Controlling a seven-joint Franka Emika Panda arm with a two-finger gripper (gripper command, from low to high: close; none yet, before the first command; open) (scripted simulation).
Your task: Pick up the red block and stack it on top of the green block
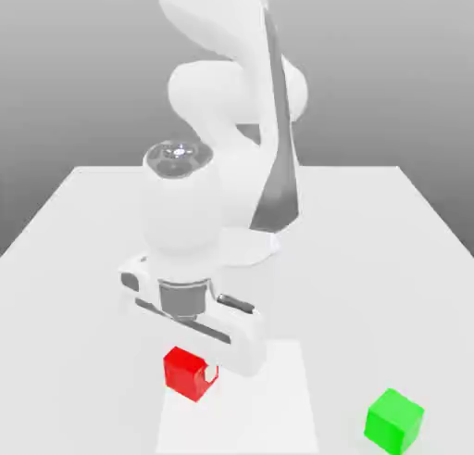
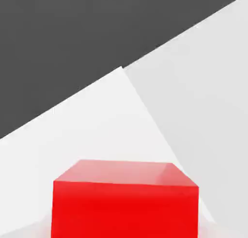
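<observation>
Red block is held in the gripper, lifted off the white counter, near the front edge toward the exterior view's left. Arm bent low over it; gripper down at block level, one finger visible against the block's side. The fingers are clamped on the block. Green block rests well apart, toward the exterior view's right, top bare. Judged stage: block grasped and lifted; carry and stacking remain. No brands, labels or writing legible anywhere on arm, blocks or counter.

White rounded arm, grey wrist collar, blocky white hand.
</observation>
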